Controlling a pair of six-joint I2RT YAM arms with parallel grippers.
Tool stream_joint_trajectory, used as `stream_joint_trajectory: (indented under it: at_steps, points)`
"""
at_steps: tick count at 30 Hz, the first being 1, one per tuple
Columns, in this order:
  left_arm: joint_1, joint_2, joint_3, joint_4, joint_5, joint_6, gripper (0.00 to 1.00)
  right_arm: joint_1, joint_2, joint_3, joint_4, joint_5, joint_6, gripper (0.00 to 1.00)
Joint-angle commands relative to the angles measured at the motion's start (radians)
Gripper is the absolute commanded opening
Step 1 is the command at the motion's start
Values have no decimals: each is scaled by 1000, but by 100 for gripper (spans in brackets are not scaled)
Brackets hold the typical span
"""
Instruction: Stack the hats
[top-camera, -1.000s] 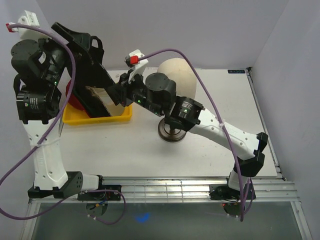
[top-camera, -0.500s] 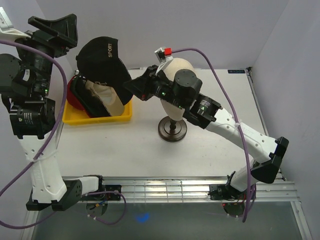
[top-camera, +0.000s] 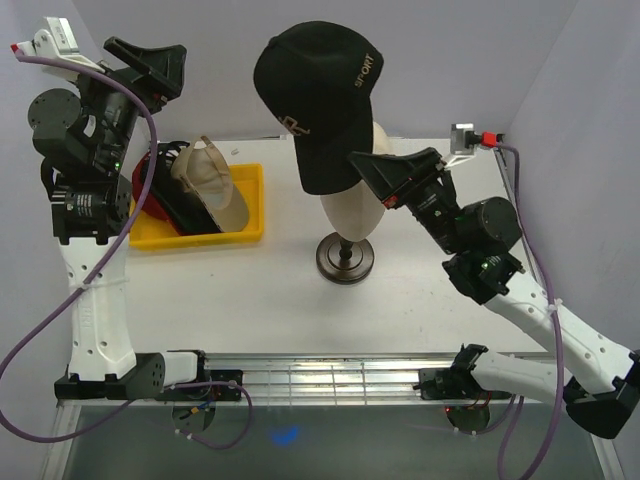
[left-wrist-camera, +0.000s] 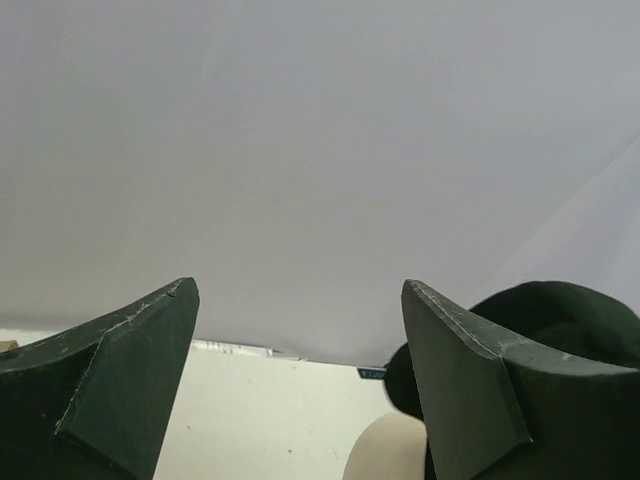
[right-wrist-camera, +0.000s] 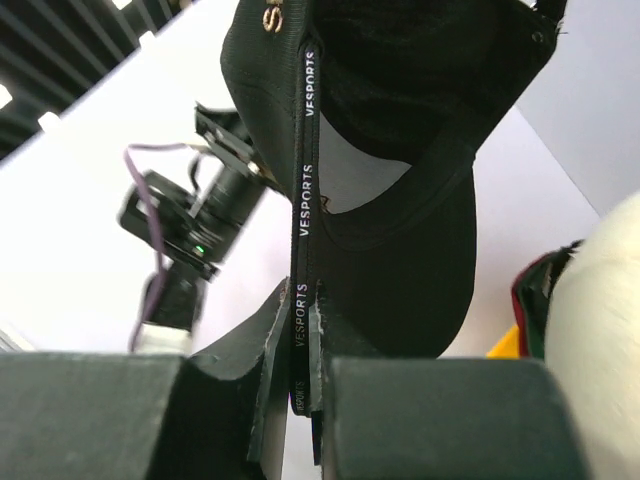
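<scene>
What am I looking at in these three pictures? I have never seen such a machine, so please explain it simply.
This is a machine with two robot arms bolted at the near edge of a table. The wide picture is taken from above and behind them. The other two come from a small camera on each wrist, so each shows its own fingers. The left gripper is open and holds nothing. The right gripper pinches the rim of a black cap, held up near the beige mannequin head. On the table stands a yellow tray with more caps, among them a tan cap and a red cap.
</scene>
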Motion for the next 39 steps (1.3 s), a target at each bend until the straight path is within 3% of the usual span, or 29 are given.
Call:
stream_joint_trajectory:
  at_steps: [1, 17, 32, 39]
  points:
    - [4, -17, -18, 13, 37, -3, 93, -51, -84, -112, 203, 85, 171, 8]
    - [4, -42, -101, -7, 58, 29, 92, -252, -224, -532, 452, 46, 642, 8]
    - [4, -72, -216, -11, 54, 54, 91, -356, -275, -661, 429, -82, 768, 8]
    - [4, -102, -377, 15, 191, 17, 76, -385, -272, -712, 415, -129, 797, 8]
